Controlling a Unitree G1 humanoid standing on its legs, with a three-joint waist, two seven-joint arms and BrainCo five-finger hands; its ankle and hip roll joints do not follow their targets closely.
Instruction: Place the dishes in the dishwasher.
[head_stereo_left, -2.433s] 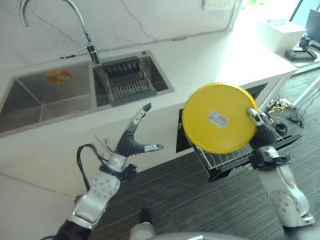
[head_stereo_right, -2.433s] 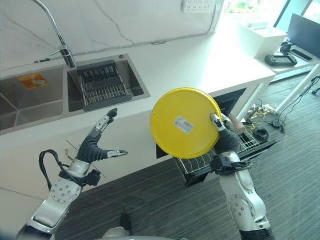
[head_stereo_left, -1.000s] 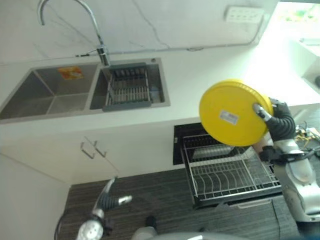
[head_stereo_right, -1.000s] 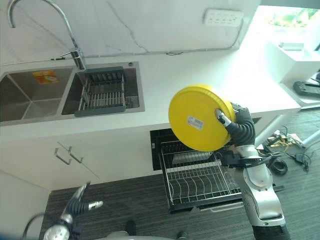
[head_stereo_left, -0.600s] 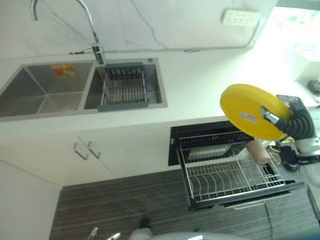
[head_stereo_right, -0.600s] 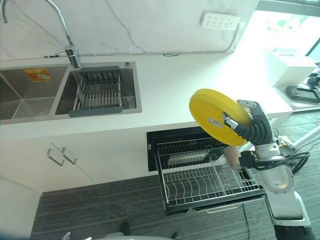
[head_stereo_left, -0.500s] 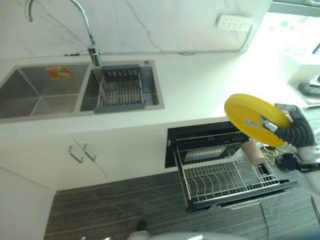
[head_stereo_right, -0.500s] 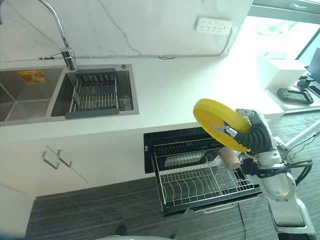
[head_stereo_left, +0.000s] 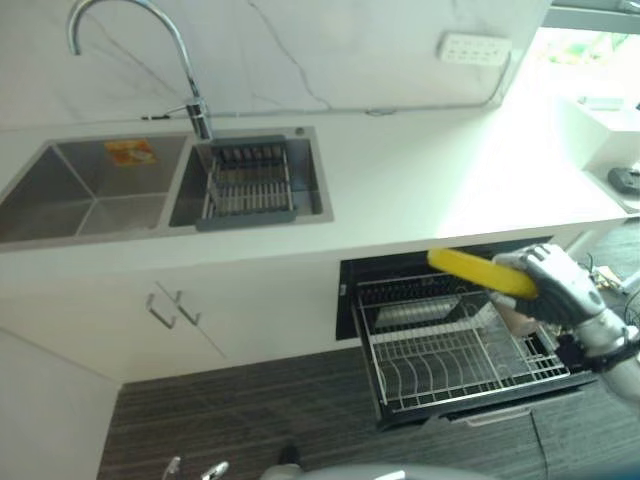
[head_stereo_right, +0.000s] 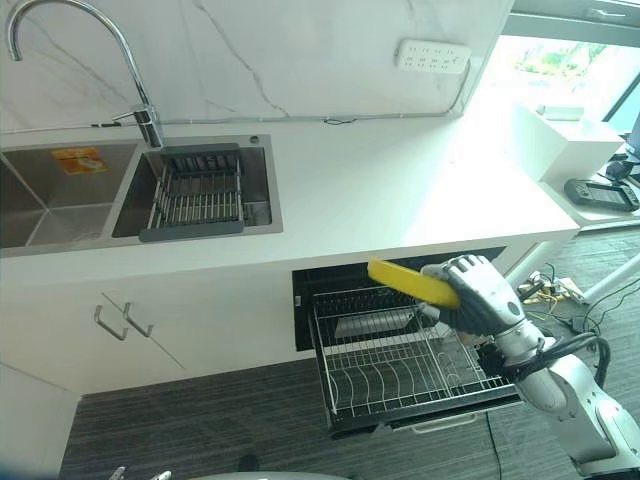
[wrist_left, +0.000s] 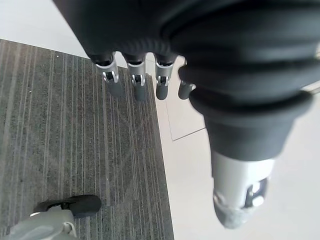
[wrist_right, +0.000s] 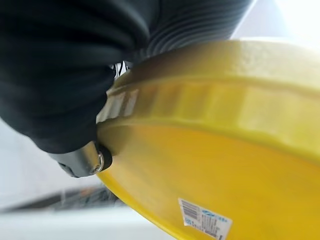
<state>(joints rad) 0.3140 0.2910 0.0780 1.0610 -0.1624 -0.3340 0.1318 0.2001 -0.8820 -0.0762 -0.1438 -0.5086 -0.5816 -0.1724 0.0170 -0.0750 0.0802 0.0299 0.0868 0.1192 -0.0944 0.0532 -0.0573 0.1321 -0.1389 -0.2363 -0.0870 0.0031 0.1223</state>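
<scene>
Your right hand (head_stereo_right: 478, 295) grips the yellow plate (head_stereo_right: 412, 281), nearly upright, at center right above the pulled-out dishwasher rack (head_stereo_right: 400, 372). A cup (head_stereo_left: 515, 318) sits under it. Your left hand (wrist_left: 150, 75) hangs relaxed over the floor (wrist_left: 75, 135).

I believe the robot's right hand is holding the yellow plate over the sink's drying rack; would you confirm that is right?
Not quite. The right hand does hold the yellow plate, but over the pulled-out dishwasher rack below the counter, not over the sink's drying rack, which sits far off to the robot's left. The right eye view shows this.
</scene>
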